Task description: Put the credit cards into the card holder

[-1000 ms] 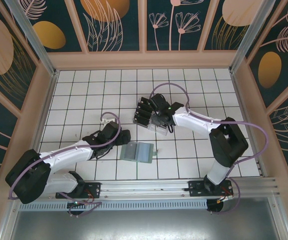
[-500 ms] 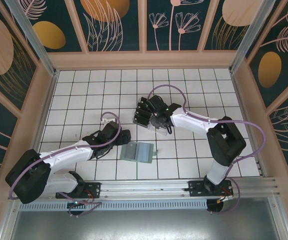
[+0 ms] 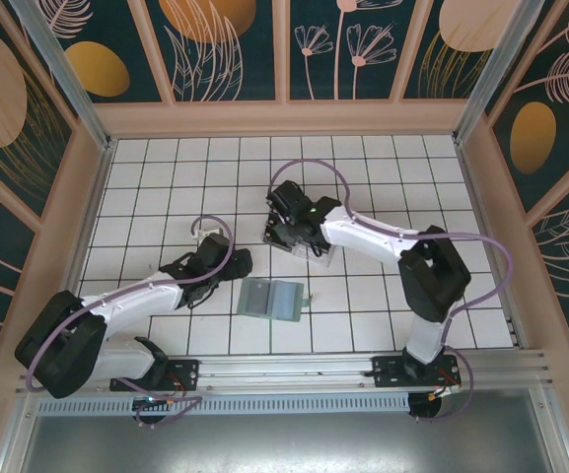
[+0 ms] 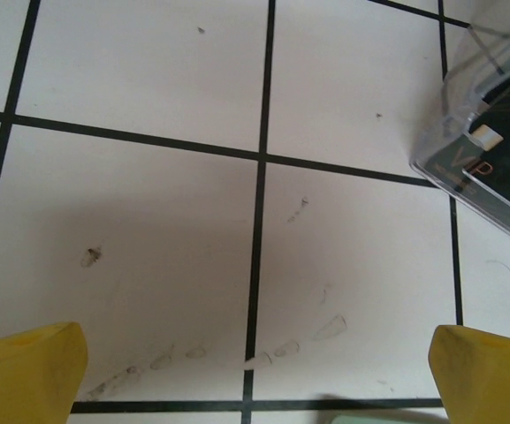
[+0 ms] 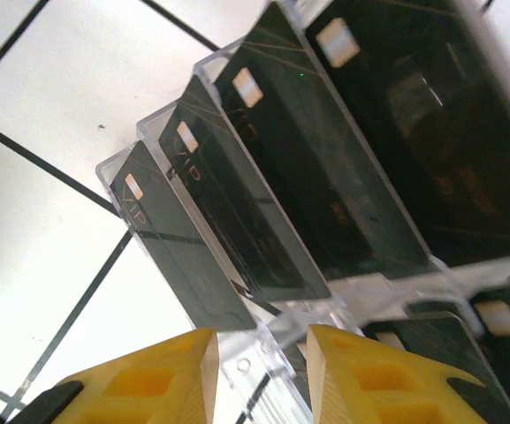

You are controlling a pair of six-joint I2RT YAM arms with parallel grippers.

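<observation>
Right arm has stretched farther over the rack [image 5: 369, 284]; right pincer [image 5: 259, 353] narrow above the cards [image 5: 263, 177], grip unclear. Left pincer [image 4: 255, 371] released beside rack.

The card holder [image 4: 383, 420] runs off the right edge.

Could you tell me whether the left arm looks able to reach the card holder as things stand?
Probably yes: the open left hand sits close to the card holder, with bare tile between them.
</observation>
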